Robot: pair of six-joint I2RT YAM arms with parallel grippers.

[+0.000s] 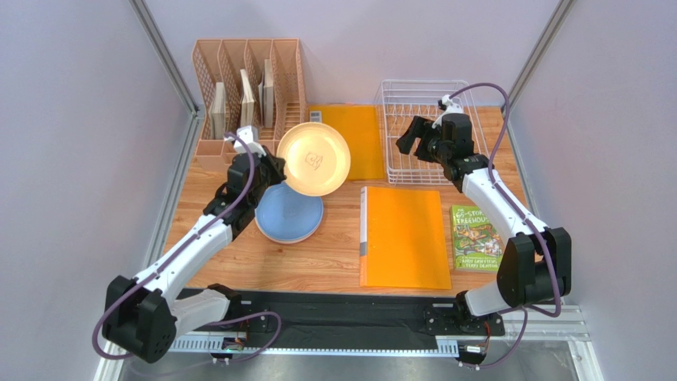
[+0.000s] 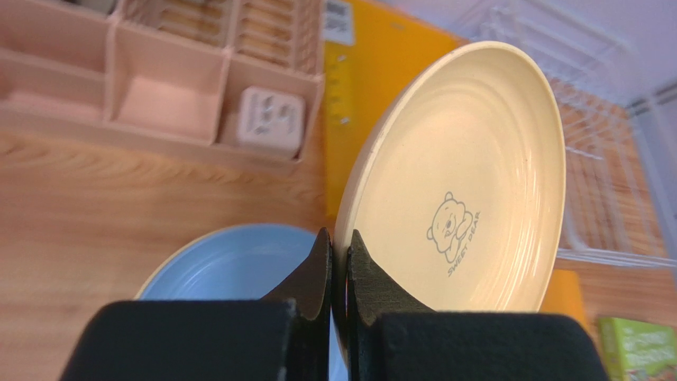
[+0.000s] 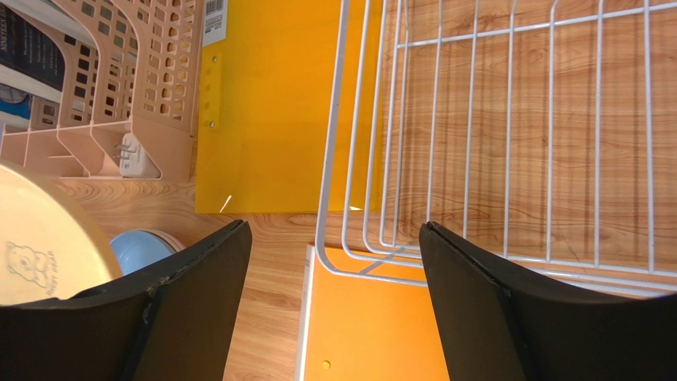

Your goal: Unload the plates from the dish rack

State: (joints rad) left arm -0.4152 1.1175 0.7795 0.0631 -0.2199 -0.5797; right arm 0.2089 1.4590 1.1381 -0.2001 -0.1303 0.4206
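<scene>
One beige plate is pinched by its rim in my left gripper. I should lay it slowly, flat, on the blue plate. My right gripper is spread wide.

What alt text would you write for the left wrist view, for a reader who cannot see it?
The left gripper pinches the rim of a beige plate printed with a bear, holding it tilted, face up. A light blue plate lies on the wooden table below; a peach organizer, a yellow folder and the white wire dish rack are behind.
</scene>
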